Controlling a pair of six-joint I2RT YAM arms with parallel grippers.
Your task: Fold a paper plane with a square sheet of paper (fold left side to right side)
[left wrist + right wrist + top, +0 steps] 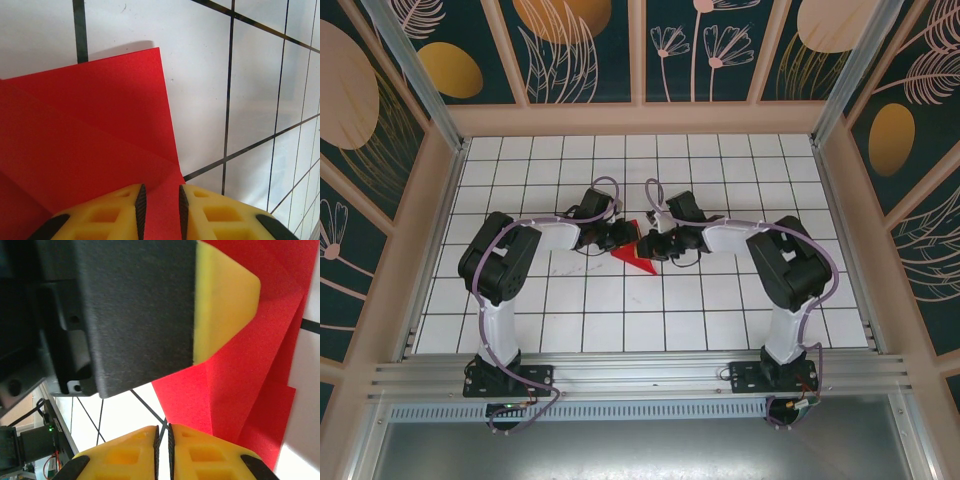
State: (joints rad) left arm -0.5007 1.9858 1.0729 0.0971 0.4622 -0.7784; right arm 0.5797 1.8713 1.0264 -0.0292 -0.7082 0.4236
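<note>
Paper [90,140], red and creased, lies flat on grid table [200,75] under left gripper [161,194]. Jaws are held narrowly apart, red seen through gap. Right gripper [163,430] is set at paper edge, jaws closed to thin slit; grip cannot be told.

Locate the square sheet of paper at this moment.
The square sheet of paper, partly folded, lies at the middle of the table in the top view, between the left hand and the right hand.
</note>
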